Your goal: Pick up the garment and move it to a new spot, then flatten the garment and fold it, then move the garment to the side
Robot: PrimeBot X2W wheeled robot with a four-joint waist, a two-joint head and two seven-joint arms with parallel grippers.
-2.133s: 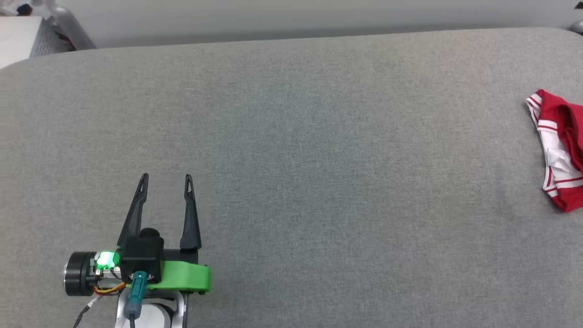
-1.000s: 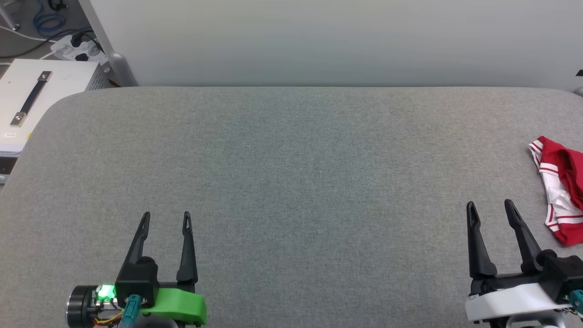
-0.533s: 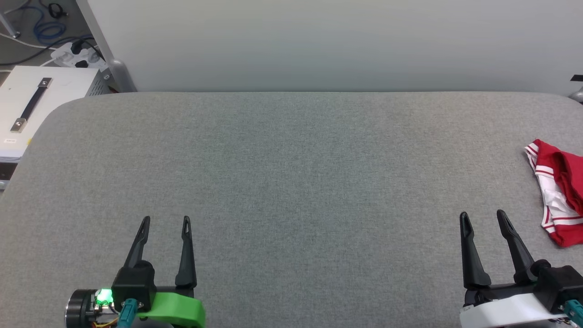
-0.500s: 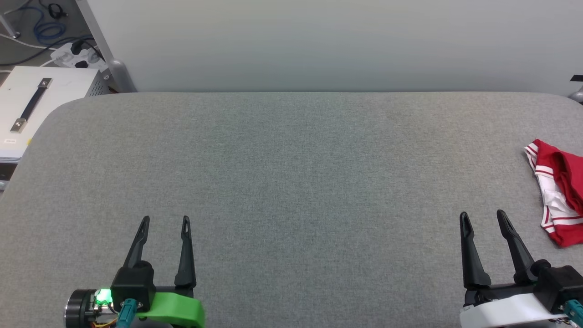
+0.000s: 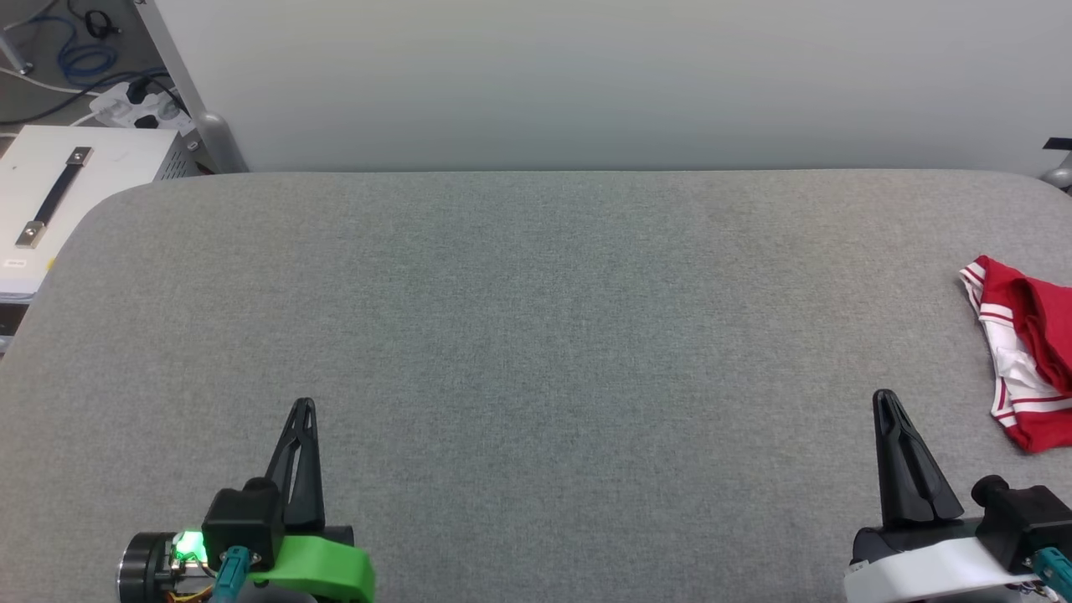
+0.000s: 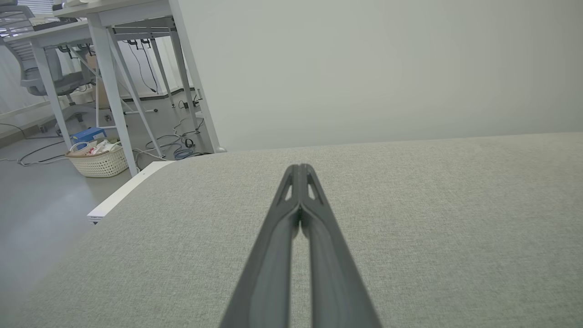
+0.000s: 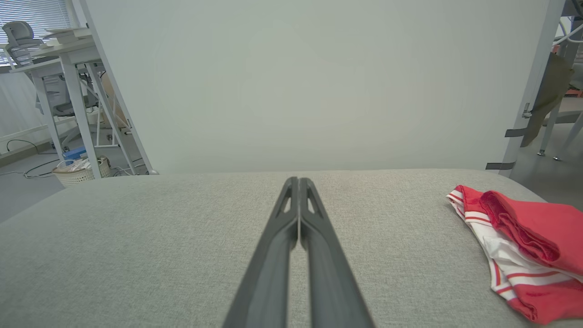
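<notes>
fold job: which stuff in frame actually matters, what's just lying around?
Job:
- red-and-white striped jersey garment, folded at the right
- grey fabric-covered table
- left claw and right claw, both shut, empty

Lying about:
- white metal box with black handle
- white power strip with cables
- pale woven basket
- white-legged desk

Grey fabric-covered table (image 5: 536,293), folded red-and-white garment (image 5: 1026,360) at its right edge
</notes>
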